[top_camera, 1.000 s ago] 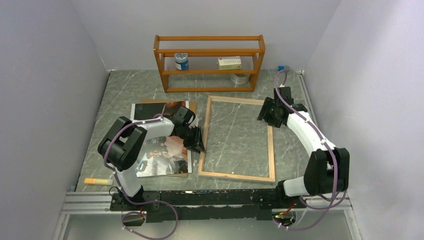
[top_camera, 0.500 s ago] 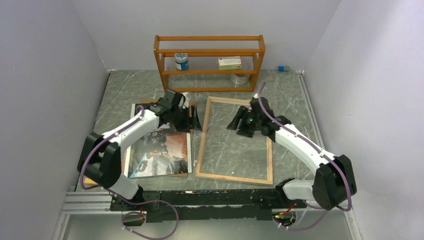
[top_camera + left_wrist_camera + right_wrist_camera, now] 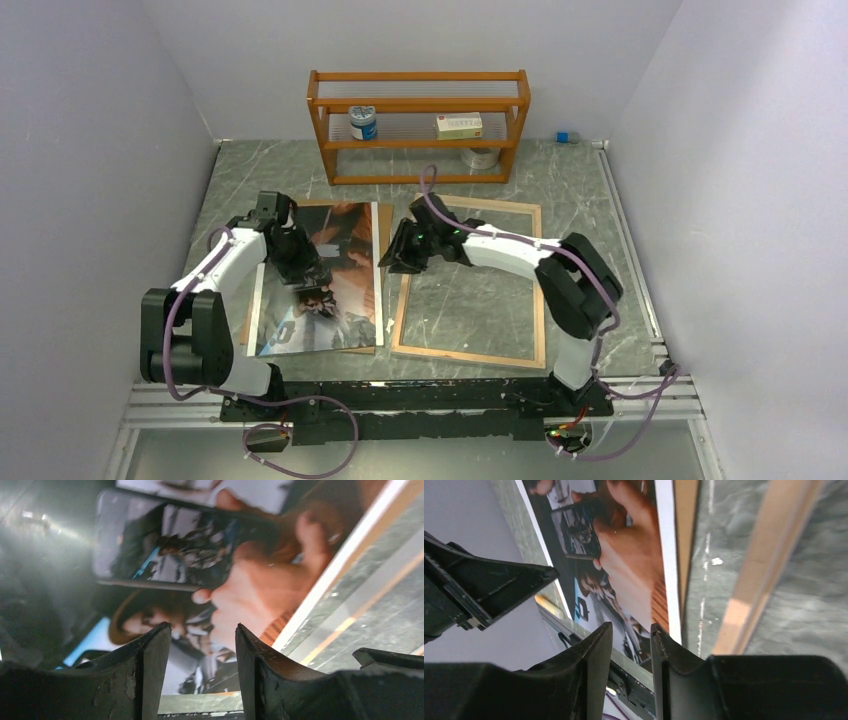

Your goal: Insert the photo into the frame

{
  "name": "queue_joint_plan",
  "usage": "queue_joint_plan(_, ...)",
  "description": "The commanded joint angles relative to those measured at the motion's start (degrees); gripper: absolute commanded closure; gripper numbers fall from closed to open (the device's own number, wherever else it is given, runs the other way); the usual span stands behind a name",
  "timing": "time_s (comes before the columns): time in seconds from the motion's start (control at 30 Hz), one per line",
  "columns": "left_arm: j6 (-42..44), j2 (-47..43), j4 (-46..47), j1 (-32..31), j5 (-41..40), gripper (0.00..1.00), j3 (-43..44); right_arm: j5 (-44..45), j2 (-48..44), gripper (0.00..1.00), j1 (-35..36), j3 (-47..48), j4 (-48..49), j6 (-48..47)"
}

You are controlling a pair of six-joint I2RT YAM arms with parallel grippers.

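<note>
Lying flat under the left tool (image 3: 308,272), the photo (image 3: 345,300) was seen lengthwise near-to-far; the frame (image 3: 543,290) was set just beside it, its left rail below the right tool (image 3: 392,258). Both tools were seen slightly parted, empty.

The grey marbled table (image 3: 580,200) carries the frame (image 3: 541,290) lying flat right of centre, with a brown board (image 3: 386,215) just beside its left rim. An orange rack (image 3: 420,104) stands along the far edge, and a small blue thing (image 3: 566,136) sits in the far right corner.

Orange rack (image 3: 418,77) (jar (image 3: 363,122); box (image 3: 459,125)) at back
</note>
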Motion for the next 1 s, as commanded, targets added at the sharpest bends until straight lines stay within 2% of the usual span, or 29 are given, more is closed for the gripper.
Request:
queue_joint_plan(0.0,-1.64,-2.03,-1.55,1.50,-0.50,0.46,-4.45,-1.26,4.06,0.63,3.01,6.80,-1.32,0.39)
queue_joint_plan(0.27,-3.72,-1.30,0.33,1.94,0.68,0.50,-10.41,5.67,8.94,0.54,6.75,10.13,-8.29,-0.37)
queue_joint_plan(0.43,-3.79,0.10,-0.84,1.94,0.60,0.49,-10.36,10.40,9.42,0.54,7.84,10.37,-10.32,0.00)
queue_joint_plan(0.73,-1.68,0.49,-2.25,2.00,0.39,0.47,-7.40,20.72,13.36,0.49,8.28,15.70,-20.03,-0.98)
queue_joint_plan(0.87,-0.56,1.12,-2.90,2.02,0.16,0.47,-6.29,22.75,14.29,0.44,7.85,15.46,-19.44,-0.50)
queue_joint_plan(0.97,-0.33,0.56,-3.10,2.03,0.21,0.46,-5.50,21.81,14.75,0.43,6.99,15.62,-17.19,0.14)
